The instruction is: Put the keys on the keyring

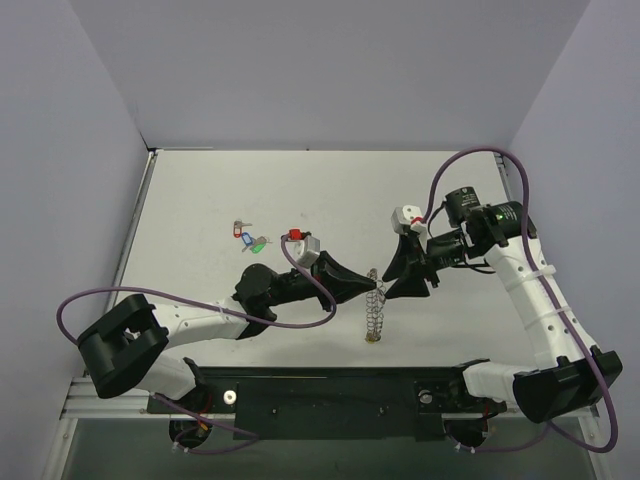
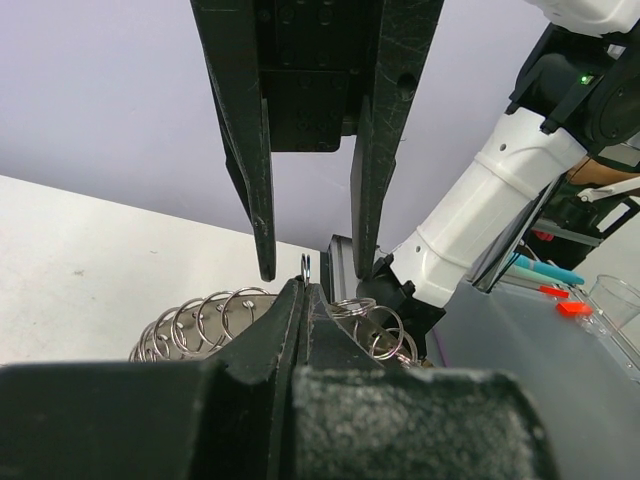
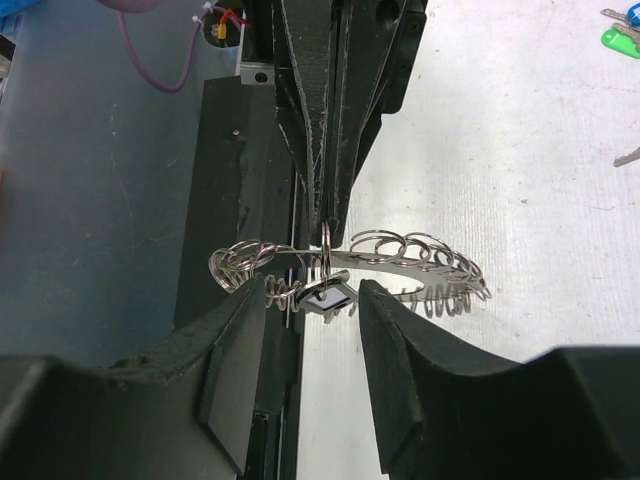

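Top external view: the keyring [image 1: 374, 315] stood on edge near centre, held in the air well above the bench [image 1: 200, 190]. It showed as a narrow strip whose long axis ran near-to-far. Your left fingers [image 1: 368, 285] met it from the left, fully closed, pinching one small ring at its top. Your right fingers [image 1: 398, 283] sat just beside it on the opposite side, partly open and gripping nothing.

Right wrist view: the loop's arc ran crosswise over the gap between those fingers. A small dark-tagged piece [image 3: 325, 298], probably a key, hung in that gap, touching neither pad as far as you could tell. The loose keys [image 1: 247, 238] lay well apart, far left on the bench, nearer the left arm.

Judgement: the next move hinged on the right fingers closing squarely on the hanging piece directly ahead of them.
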`<state>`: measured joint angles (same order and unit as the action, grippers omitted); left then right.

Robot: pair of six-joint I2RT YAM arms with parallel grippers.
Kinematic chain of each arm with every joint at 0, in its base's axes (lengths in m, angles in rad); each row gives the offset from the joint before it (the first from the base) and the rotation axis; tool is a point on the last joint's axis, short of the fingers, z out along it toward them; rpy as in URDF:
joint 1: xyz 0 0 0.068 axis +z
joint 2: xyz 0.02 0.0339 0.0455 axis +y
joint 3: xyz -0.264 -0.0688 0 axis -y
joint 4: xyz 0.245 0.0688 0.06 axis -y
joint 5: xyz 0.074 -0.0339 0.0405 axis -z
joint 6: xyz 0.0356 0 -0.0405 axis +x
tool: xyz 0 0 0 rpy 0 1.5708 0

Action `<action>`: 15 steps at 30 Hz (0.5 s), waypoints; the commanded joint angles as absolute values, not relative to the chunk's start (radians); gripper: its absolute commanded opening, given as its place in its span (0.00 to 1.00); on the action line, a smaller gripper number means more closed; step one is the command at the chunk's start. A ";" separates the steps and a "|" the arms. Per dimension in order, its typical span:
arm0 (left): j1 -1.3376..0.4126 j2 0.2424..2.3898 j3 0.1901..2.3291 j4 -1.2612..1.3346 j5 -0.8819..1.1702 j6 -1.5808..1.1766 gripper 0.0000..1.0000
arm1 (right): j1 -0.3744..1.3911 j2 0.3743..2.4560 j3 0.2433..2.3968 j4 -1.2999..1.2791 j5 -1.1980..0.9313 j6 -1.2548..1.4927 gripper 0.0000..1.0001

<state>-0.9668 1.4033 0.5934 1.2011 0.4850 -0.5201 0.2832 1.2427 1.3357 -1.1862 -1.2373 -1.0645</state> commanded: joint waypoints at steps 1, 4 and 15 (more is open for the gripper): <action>-0.973 1.397 0.649 1.312 0.492 -0.534 0.00 | 0.290 1.259 1.379 -1.224 -1.264 -1.089 0.37; -0.976 1.397 0.649 1.309 0.477 -0.535 0.00 | 0.298 1.259 1.381 -1.224 -1.266 -1.086 0.34; -0.982 1.401 0.658 1.285 0.465 -0.525 0.00 | 0.299 1.262 1.381 -1.223 -1.276 -1.080 0.21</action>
